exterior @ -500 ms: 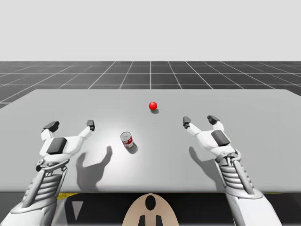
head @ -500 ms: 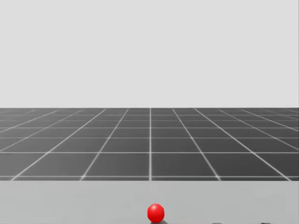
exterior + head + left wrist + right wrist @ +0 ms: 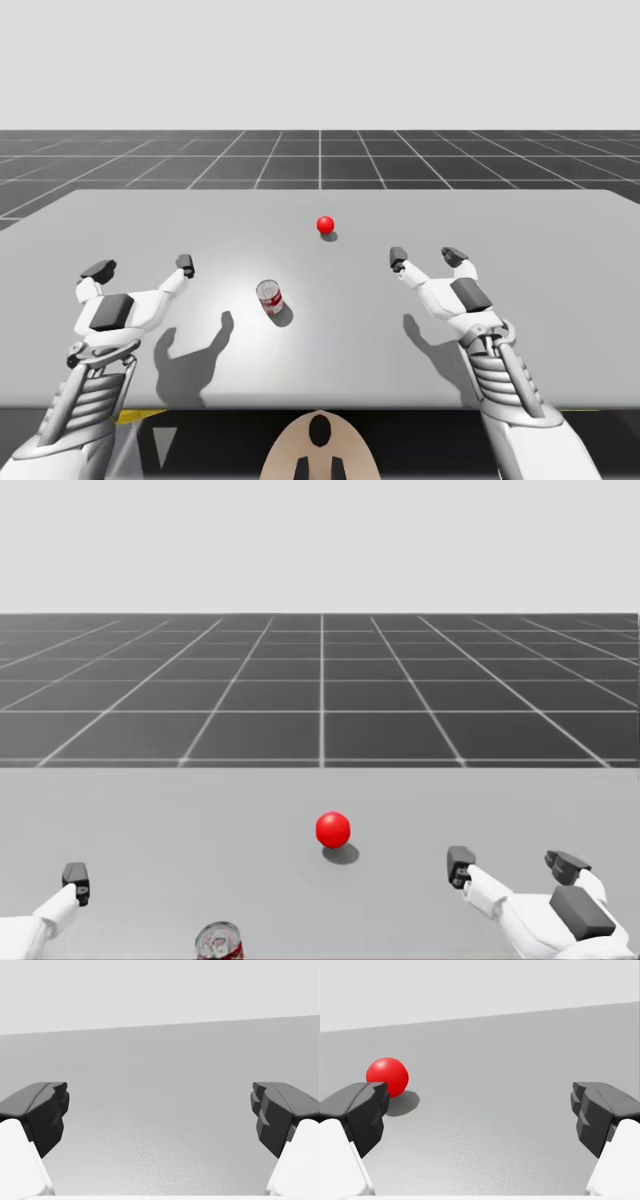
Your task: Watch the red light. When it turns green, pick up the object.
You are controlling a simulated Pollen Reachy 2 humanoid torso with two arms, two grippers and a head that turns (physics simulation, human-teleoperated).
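I've got a plain light-grey desk (image 3: 340,340) w/ a matte top, far edge running straight across the high view. Beyond it, a dark floor (image 3: 320,690) w/ a pale grid reaches the horizon under a blank pale-grey bg.

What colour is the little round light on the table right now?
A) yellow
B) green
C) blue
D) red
D: the light is a bright red ball, so it has not turned green, and the red and white can stands untouched on the table.
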